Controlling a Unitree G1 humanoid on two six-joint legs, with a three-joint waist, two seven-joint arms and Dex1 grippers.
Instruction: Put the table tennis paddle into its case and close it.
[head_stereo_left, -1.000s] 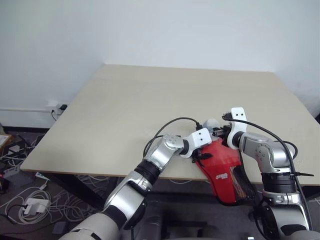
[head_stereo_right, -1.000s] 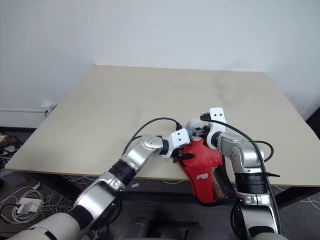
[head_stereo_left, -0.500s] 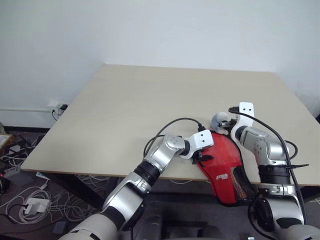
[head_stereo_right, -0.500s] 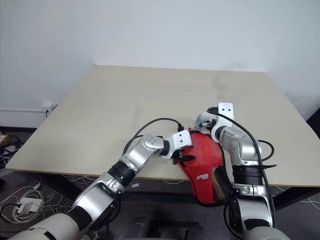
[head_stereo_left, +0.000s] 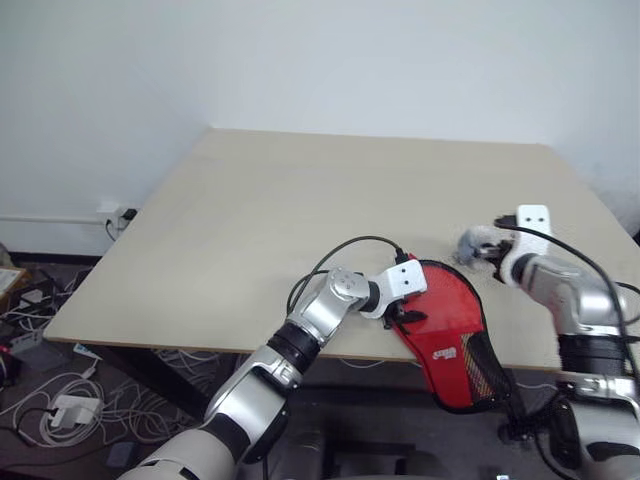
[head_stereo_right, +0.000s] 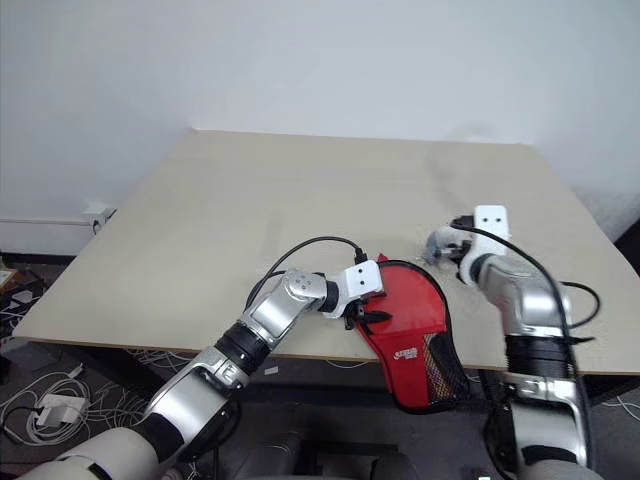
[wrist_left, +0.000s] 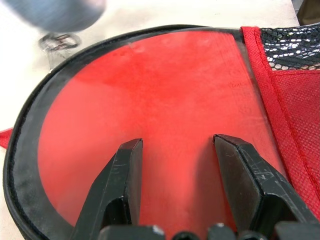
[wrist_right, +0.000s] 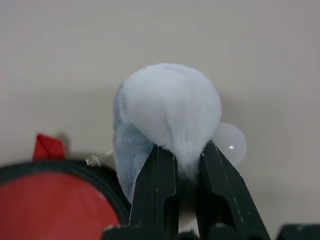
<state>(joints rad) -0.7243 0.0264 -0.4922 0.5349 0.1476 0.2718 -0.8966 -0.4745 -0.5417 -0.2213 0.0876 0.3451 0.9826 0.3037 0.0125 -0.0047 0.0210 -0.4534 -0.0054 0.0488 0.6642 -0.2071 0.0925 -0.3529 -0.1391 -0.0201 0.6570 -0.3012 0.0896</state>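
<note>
The red case (head_stereo_left: 445, 310), trimmed in black, lies flat at the table's near edge, and its black mesh pocket (head_stereo_left: 482, 372) hangs over that edge. The paddle's red face shows through the case's clear window. My left gripper (wrist_left: 177, 142) is open, its fingers (wrist_left: 125, 175) spread over the case's window at its left side. My right gripper (wrist_right: 182, 150) hovers just right of the case's far rim, shut on a fluffy pale pom-pom (wrist_right: 167, 105). A small metal ring (wrist_left: 55, 42) lies by the rim near the pom-pom. A small pale ball (wrist_right: 230, 142) sits just behind the pom-pom.
The beige table (head_stereo_left: 300, 200) stretches bare beyond and left of the case, up to a white wall. The case overhangs the near edge. Cables and a power strip (head_stereo_left: 50, 405) lie on the floor at the lower left.
My right gripper has swung to the right with the pom-pom, away from the case's far rim, uncovering the round black-trimmed end. The left gripper and the case have stayed put.
</note>
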